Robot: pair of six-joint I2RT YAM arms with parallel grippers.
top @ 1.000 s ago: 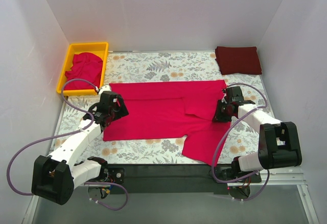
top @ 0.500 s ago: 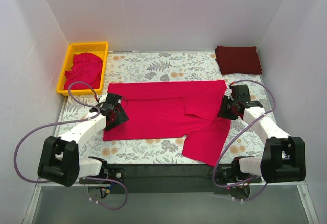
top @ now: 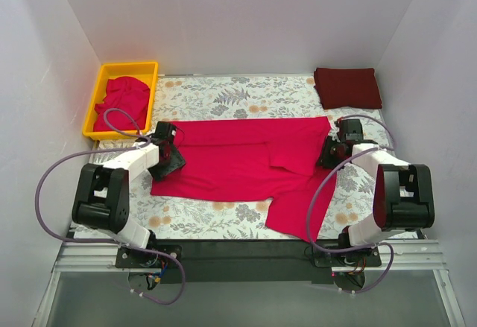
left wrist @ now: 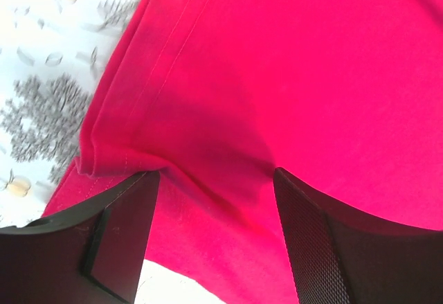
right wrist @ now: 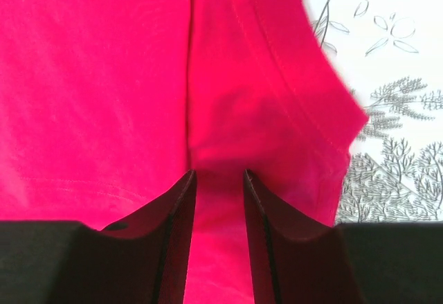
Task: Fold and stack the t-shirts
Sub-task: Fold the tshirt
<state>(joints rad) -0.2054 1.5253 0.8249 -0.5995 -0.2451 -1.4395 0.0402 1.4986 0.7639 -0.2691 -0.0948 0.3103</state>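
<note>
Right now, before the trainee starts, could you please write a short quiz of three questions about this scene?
1. True or false: the yellow tray is empty.
2. Where does the dark maroon t-shirt lie? A: folded, at the far right corner. B: inside the tray. C: under the left arm's base.
3. Over which garment are the left gripper and the right gripper both placed?

Key
1. False: a crumpled crimson t-shirt lies in it.
2. A.
3. The spread crimson t-shirt, one gripper at each of its side edges.
</note>
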